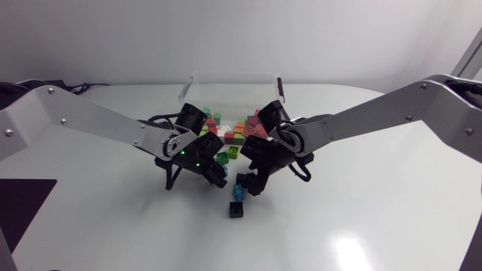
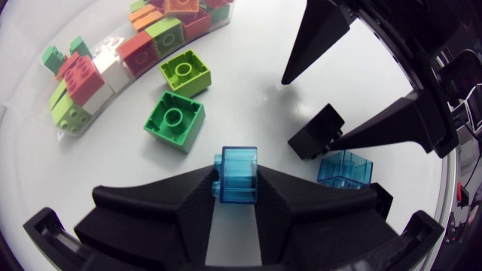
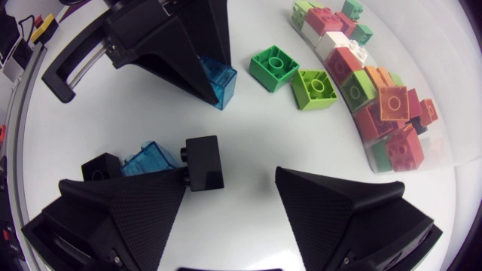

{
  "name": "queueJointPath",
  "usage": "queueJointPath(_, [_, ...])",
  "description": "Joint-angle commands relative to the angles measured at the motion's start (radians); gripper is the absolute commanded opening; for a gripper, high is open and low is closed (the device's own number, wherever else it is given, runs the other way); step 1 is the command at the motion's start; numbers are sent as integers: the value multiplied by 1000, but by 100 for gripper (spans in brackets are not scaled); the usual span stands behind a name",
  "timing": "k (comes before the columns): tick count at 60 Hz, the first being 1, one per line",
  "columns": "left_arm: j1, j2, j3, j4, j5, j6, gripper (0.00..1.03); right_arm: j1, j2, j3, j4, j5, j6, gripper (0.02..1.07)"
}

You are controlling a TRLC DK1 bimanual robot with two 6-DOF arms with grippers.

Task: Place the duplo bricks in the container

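**Head view:** We see a white glossy tabletop (image 1: 361, 218) w/ soft glare patches. The clear container (image 1: 197, 81) sits at the far side w/ coloured bricks in it. Our arms meet mid-tabletop. The left tool (image 1: 218, 175) and right tool (image 1: 252, 184) are dark on dark, so we can't make out the fingers here. The outer black brick (image 1: 236, 210) lies in the open, and the spare clear blue brick (image 1: 238, 194) is just beside it.

**Left wrist view:** Our left tool is clamped on the held clear blue brick (image 2: 239, 169), w/ both fingers on its sides. Ahead of it, the green brick (image 2: 175, 119) and lime brick (image 2: 185, 71) lie on the tabletop near the container, which is cut off at the edge. The near black brick (image 2: 316, 132) touches one finger of the right tool.

**Right wrist view:** The right tool's fingers are apart. The near black brick rests against one finger only, and the other finger is well apart from it. The spare clear blue brick is partly hidden behind that finger.
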Motion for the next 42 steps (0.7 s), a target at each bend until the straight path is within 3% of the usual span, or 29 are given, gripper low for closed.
queueJointPath(1, [22,-51,-39,-16,7,22,19,9,32,32,6,3,-27,60])
queueJointPath(8, [50,-114,-47,-36,22,31,19,29,43,37,1,2,-36,29])
queueJointPath(22, [134,-278,-10,-78,92,19,19,29,-32,23,-31,-1,-38,29])
queueJointPath(42, [172,-379,121,-92,122,-47,19,-12,-232,96,-100,-4,5,29])
